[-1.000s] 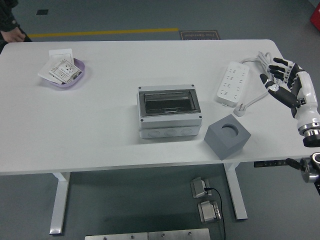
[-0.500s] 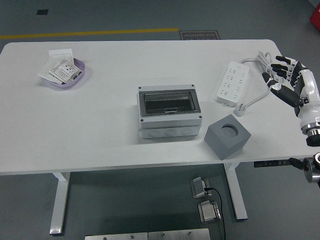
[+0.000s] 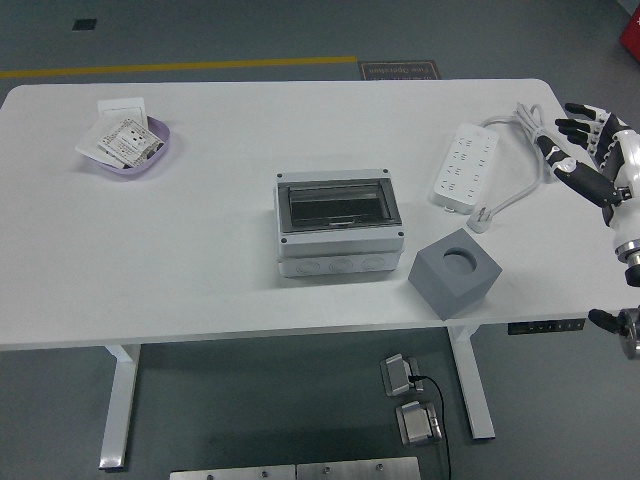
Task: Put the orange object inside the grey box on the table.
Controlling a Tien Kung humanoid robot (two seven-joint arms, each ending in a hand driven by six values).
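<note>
A grey electrical box [image 3: 339,223] with a dark clear lid, shut, sits at the table's middle. I see no orange object in this view. My right hand [image 3: 583,148] is at the table's right edge, fingers spread, holding nothing, well right of the box. My left arm is not in view.
A grey cube [image 3: 455,272] with a round hole on top stands right of the box, near the front edge. A white power strip [image 3: 464,165] with its cable and plug [image 3: 482,220] lies at the right. A purple tray [image 3: 127,148] with cards sits at the far left.
My right hand has drawn back to the right, away from the power strip and off toward the table's right edge. Nothing on the table moved.
</note>
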